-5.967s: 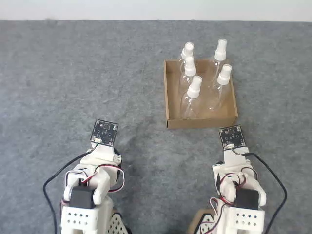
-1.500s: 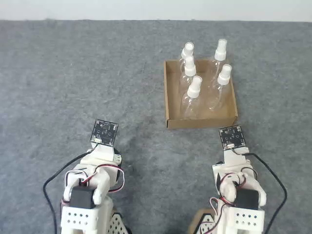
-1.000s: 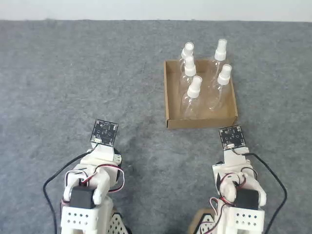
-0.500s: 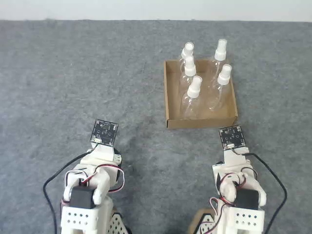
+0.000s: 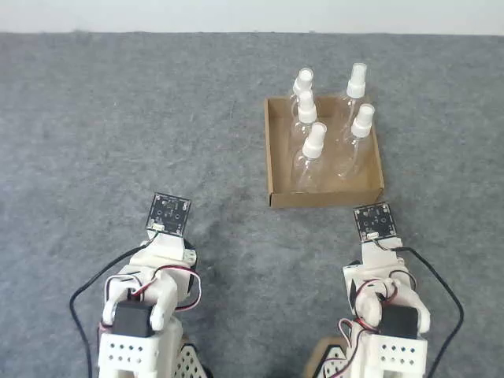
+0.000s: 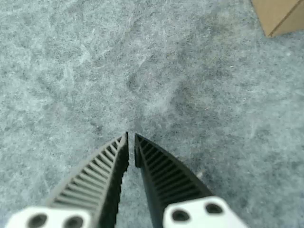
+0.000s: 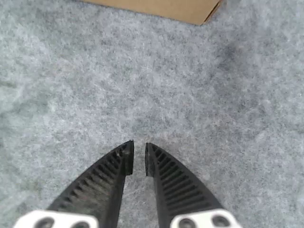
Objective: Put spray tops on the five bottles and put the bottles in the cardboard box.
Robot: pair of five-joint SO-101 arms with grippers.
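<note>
Bottles (image 5: 313,161), five of them, each with a white spray top (image 5: 315,140) on, stand upright inside the cardboard box (image 5: 324,197) in the high view, on the grey felt table cover (image 5: 118,118), while the left arm (image 5: 150,303) and right arm (image 5: 386,311) sit at the near edge. In the left wrist view the left gripper (image 6: 131,137) is clenched to a thin slit, grasping nothing, above bare felt, with a box corner well apart from it. In the right wrist view the right gripper (image 7: 139,145) is likewise closed to a narrow gap and empty, the box's wall near ahead of it
</note>
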